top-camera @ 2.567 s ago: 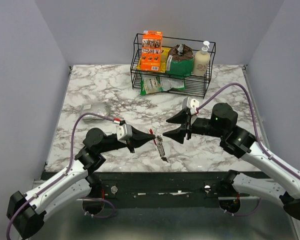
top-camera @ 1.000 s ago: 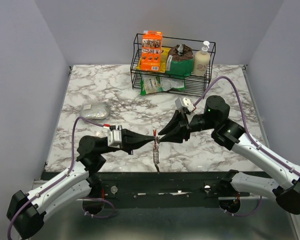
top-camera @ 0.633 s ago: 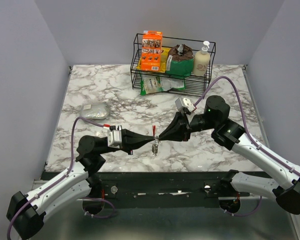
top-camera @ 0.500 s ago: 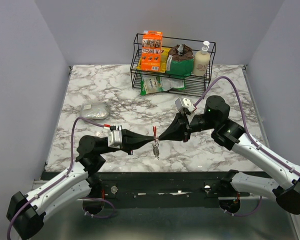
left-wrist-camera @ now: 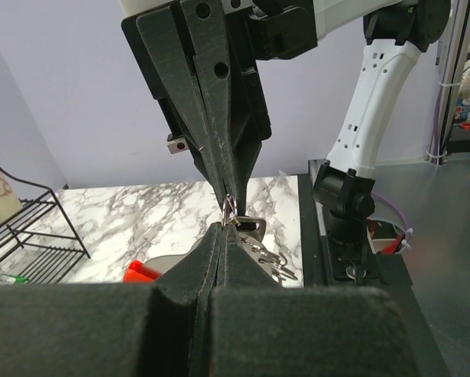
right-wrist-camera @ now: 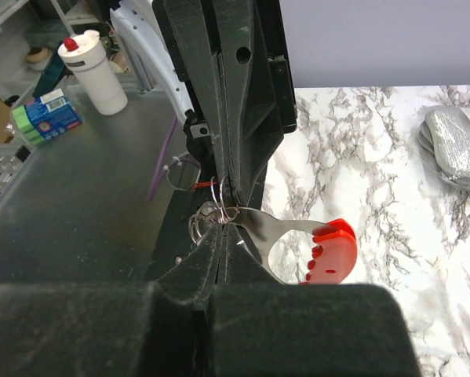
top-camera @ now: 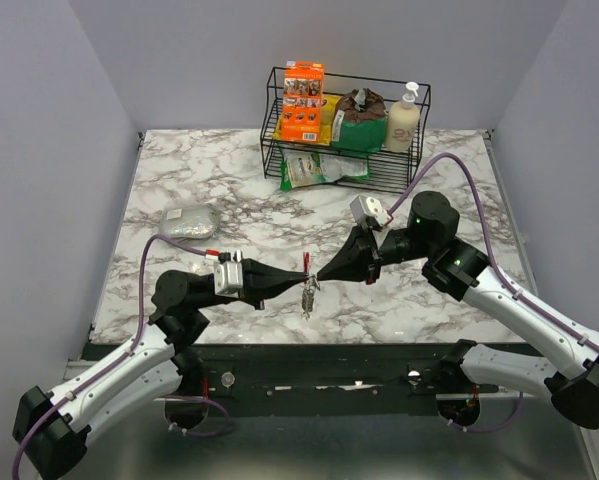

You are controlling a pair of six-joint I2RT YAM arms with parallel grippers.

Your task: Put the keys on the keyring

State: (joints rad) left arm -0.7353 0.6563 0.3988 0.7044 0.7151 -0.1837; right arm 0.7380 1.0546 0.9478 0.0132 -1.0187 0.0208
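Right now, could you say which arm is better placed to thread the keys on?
Probably right: right gripper and left gripper both pinch the ring; the keys hang under the left, which should hold.

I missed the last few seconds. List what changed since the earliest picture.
The right gripper closed and swung left to meet the left gripper tip to tip at the keyring; the keys still hang below. The wire basket and grey pouch are unmoved.

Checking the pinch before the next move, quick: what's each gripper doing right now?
Left gripper: shut on the keyring, keys hanging below.
Right gripper: shut on the same keyring.
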